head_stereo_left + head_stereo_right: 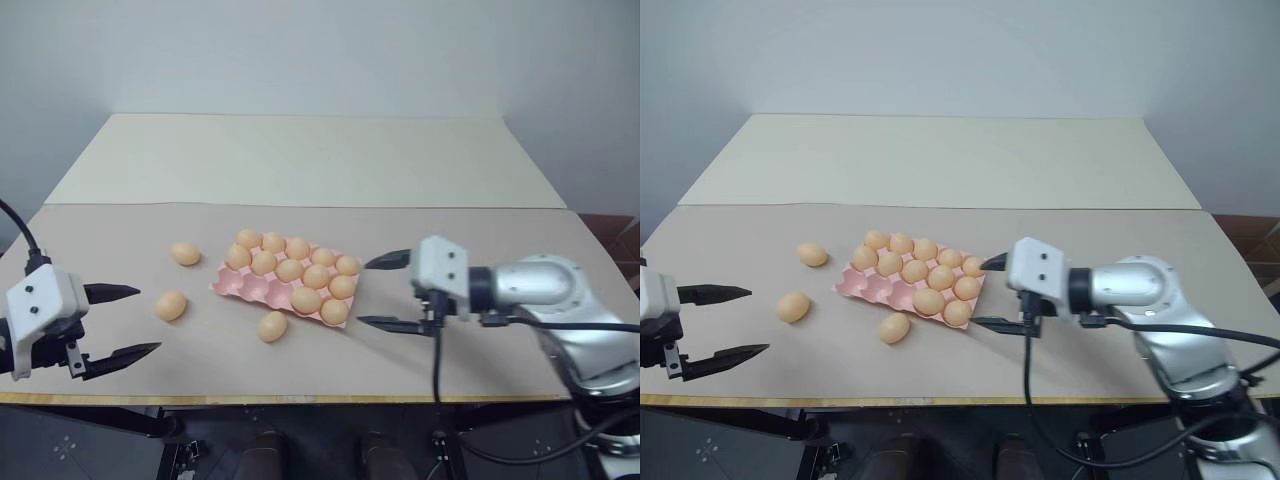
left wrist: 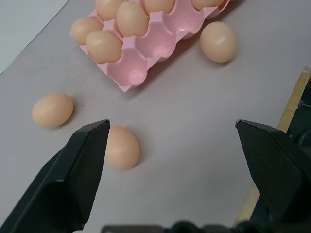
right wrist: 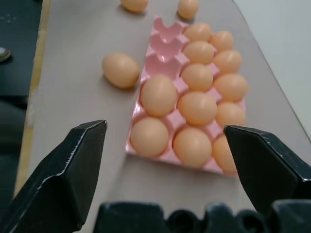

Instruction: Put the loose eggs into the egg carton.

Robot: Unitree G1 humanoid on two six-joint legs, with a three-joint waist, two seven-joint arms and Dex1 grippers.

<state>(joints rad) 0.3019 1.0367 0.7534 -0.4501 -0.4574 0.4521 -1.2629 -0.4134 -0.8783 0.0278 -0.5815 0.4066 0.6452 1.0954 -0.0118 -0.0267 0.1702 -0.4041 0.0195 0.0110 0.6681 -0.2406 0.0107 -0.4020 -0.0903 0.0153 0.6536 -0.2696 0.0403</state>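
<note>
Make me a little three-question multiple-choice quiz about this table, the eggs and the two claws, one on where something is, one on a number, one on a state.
1. Where does the loose egg nearest the egg carton lie?
A. inside a cup
B. on the table by the carton's near edge
C. between the fingers of a claw

2. How many eggs lie loose on the table?
A. one
B. three
C. six

3. How do the right gripper and its fingers stand?
A. spread apart and holding nothing
B. closed on an egg
C. pressed on the carton

Answers:
1 B, it rests on the table just outside the pink rim.
2 B, that egg plus the far egg and the left egg beside the carton.
3 A, both black tips are wide apart, with nothing held between them.
</note>
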